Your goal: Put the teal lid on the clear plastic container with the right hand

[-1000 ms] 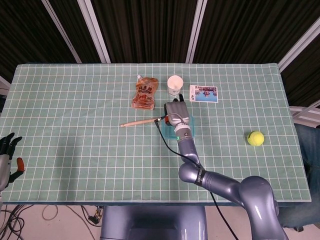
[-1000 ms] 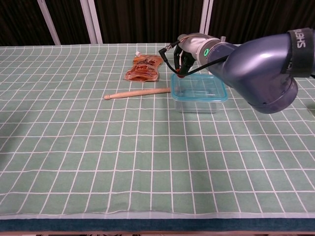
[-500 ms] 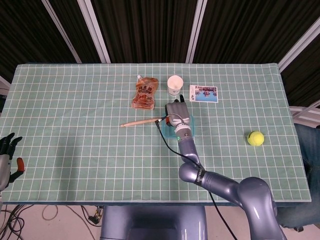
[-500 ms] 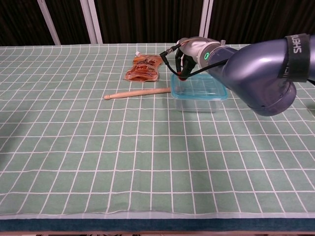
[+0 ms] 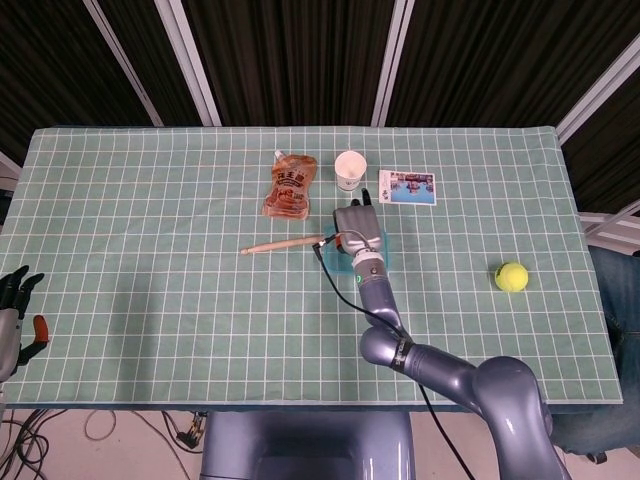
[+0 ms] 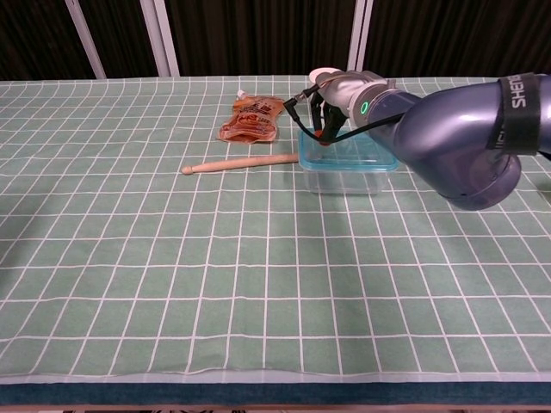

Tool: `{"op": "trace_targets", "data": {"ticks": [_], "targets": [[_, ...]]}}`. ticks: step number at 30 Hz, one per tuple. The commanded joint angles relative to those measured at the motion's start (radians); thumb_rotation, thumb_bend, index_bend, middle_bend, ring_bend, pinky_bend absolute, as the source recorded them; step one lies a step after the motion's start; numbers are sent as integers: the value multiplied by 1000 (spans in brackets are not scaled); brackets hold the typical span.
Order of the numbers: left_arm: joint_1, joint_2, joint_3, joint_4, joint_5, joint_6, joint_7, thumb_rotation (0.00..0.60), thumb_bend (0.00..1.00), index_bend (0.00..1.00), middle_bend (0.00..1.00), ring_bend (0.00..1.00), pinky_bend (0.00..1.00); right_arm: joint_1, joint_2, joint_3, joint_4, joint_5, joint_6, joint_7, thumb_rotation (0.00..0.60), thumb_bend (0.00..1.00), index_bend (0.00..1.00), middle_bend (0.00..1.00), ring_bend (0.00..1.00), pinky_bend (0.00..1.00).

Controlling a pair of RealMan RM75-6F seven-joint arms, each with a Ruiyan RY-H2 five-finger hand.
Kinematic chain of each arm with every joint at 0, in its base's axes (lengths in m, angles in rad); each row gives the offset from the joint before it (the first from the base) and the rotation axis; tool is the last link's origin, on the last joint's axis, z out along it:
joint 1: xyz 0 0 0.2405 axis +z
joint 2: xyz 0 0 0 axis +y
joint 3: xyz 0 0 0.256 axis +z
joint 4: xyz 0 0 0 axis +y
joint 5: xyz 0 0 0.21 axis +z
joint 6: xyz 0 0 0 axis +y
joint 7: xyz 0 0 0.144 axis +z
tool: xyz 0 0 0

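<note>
The clear plastic container [image 6: 343,180] stands mid-table with the teal lid [image 6: 360,151] lying flat on top of it. My right hand [image 6: 331,105] hangs over the lid's far left part, fingers [image 6: 319,126] pointing down at the lid; whether they touch it I cannot tell. They grip nothing. From the head view the right hand [image 5: 353,229] covers most of the container, and the teal lid shows on both sides of the hand. My left hand [image 5: 14,312] sits off the table's near left corner, fingers spread and empty.
A wooden stick [image 6: 238,163] lies just left of the container. Behind it are a brown pouch [image 6: 252,119], a white paper cup [image 5: 350,170] and a picture card [image 5: 407,187]. A tennis ball [image 5: 511,276] rests at the right.
The right hand has shifted slightly nearer and to the right, from the lid's far left corner to over the lid. Lid and container have stayed in place.
</note>
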Motion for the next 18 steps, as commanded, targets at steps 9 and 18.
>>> {"op": "trace_targets", "data": {"ticks": [9, 18], "targets": [[0, 0, -1, 0, -1, 1, -1, 600, 657, 111, 0, 0, 0, -10, 10, -6, -19, 17, -22, -28, 600, 482, 762, 583, 254, 0], [0, 1, -2, 0, -3, 0, 0, 600, 657, 111, 0, 0, 0, -17, 4, -11, -29, 13, -20, -26, 600, 483, 764, 583, 254, 0]]}}
